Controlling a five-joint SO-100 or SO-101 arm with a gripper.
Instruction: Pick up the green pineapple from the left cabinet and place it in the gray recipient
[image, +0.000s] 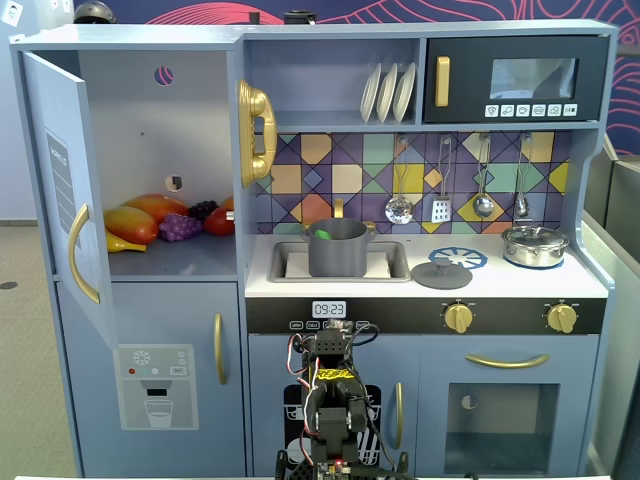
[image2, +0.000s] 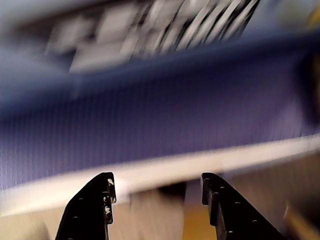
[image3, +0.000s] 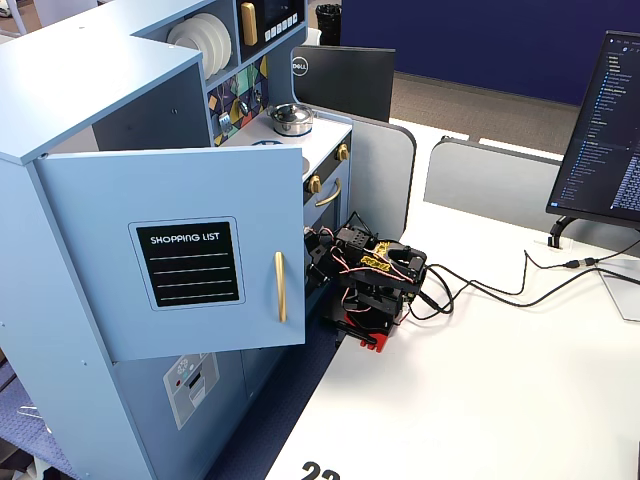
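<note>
The green pineapple (image: 322, 235) shows as a small green patch inside the gray recipient (image: 337, 255), which stands in the sink (image: 395, 262) of the toy kitchen. The left cabinet (image: 150, 130) has its door (image: 60, 170) swung open; no green fruit shows in it. My arm (image: 335, 400) is folded low in front of the kitchen base, far below the pot; it also shows in a fixed view (image3: 375, 285). In the wrist view my gripper (image2: 157, 180) is open and empty, with a blurred blue panel and a white edge ahead of it.
An orange mango (image: 150, 213), purple grapes (image: 180, 228), a red fruit (image: 220, 221) and a yellow fruit (image: 125, 243) lie on the cabinet shelf. A gray lid (image: 441, 273) and a shiny silver pot (image: 535, 245) stand on the counter. The open door (image3: 190, 250) juts out beside the arm.
</note>
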